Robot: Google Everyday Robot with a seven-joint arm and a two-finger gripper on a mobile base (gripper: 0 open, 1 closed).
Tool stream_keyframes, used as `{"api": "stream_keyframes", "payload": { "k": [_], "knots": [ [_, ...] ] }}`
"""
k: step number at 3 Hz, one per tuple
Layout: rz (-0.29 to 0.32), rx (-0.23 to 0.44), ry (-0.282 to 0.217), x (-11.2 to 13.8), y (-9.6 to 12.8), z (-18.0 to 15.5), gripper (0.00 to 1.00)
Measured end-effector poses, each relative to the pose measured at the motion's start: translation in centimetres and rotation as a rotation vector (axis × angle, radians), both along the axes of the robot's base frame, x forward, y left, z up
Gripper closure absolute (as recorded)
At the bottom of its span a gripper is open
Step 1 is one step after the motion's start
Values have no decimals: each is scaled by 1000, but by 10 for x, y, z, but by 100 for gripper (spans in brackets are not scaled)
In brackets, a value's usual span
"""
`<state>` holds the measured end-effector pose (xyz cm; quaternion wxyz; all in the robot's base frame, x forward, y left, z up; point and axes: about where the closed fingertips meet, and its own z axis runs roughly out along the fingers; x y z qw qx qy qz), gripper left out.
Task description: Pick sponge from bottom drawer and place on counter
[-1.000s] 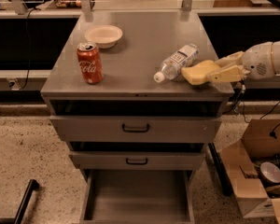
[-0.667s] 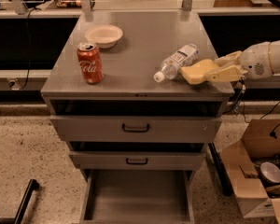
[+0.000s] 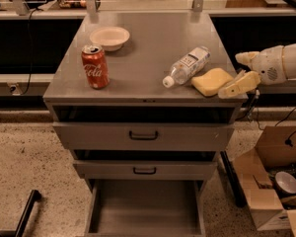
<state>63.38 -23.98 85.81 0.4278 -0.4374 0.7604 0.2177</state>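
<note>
The pale yellow sponge (image 3: 212, 81) lies flat on the grey metal counter (image 3: 148, 38), near its front right corner. My gripper (image 3: 235, 74) is just to the right of the sponge at the counter's right edge. It is open, with one finger above and behind the sponge's right end and the other in front of it. The bottom drawer (image 3: 145, 209) is pulled out below, and its grey floor is bare.
A clear water bottle (image 3: 187, 65) lies on its side just left of the sponge. A red cola can (image 3: 94, 66) and a white bowl (image 3: 109, 37) stand on the counter's left. Two drawers with black handles (image 3: 143, 136) are shut. A cardboard box (image 3: 271, 186) sits on the floor at right.
The gripper was shut on the sponge above the counter's right edge. It has now opened, and the sponge rests on the counter.
</note>
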Motion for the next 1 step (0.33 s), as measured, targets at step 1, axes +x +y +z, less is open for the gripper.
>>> {"api": "stream_keyframes", "payload": {
  "k": [1],
  "knots": [
    [0, 0, 0, 0, 0, 0, 0]
  ]
}}
